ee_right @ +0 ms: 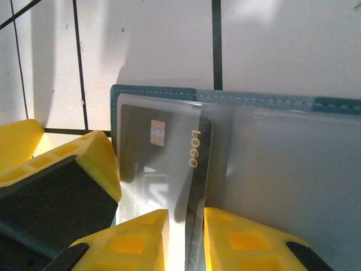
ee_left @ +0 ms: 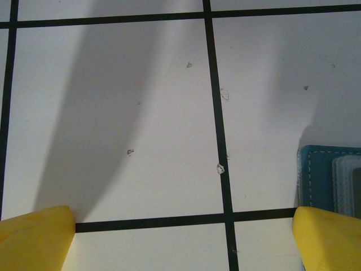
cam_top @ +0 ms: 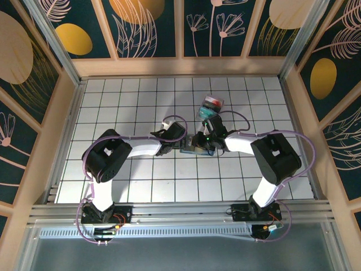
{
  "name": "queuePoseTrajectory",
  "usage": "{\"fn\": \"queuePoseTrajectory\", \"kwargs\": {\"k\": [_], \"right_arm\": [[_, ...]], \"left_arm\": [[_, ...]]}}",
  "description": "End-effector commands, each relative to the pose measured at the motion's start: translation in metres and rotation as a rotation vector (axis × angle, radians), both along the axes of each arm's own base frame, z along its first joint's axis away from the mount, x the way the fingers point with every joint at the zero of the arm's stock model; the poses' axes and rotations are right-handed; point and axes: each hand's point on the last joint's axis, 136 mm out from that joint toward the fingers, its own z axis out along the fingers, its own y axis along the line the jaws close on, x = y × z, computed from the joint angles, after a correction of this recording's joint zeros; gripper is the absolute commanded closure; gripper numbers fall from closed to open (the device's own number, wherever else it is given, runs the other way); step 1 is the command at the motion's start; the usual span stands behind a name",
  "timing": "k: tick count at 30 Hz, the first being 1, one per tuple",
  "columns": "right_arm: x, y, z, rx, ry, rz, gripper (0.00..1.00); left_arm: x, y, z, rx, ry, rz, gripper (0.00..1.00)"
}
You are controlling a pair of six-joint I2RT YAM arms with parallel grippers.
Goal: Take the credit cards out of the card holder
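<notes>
Right gripper (ee_right: 186, 237): fingers (ee_right: 135, 237) nearly together, astride the edge of the dark credit card (ee_right: 163, 152). Pinched or not, can't tell. Gold "LOGO" sits beside its chip. The card lies in the open slate-blue card holder (ee_right: 254, 99), mid-way across the table (ee_right: 282, 45), with open white tiles beyond the stitched edge. Left gripper (ee_left: 183, 243): spread wide, holding nothing, 1 finger just beside the holder's corner.

The top external camera looks down from high above the near edge onto the whole table (cam_top: 141, 186). Both wrist cameras face down, very close to the table's middle, and share the card holder (ee_right: 254, 101) there.
</notes>
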Motion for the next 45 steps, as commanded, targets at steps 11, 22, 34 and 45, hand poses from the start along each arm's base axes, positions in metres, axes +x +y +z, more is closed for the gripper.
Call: {"fn": "queuePoseTrajectory", "kwargs": {"k": [11, 22, 34, 45], "right_arm": [[0.013, -0.001, 0.024, 0.07, -0.06, -0.018, 0.77], [0.014, -0.006, 0.017, 0.04, -0.039, -0.041, 0.77], [0.009, -0.012, 0.0, 0.012, 0.01, -0.07, 0.77], [0.009, -0.012, -0.005, 0.013, 0.022, -0.08, 0.77]], "left_arm": [[-0.028, 0.013, -0.037, 0.075, 0.13, -0.018, 0.01], [-0.026, 0.012, -0.036, 0.071, 0.129, -0.009, 0.01], [-0.025, 0.012, -0.035, 0.072, 0.128, -0.002, 0.01], [-0.025, 0.014, -0.036, 0.075, 0.128, 0.006, 0.01]]}}
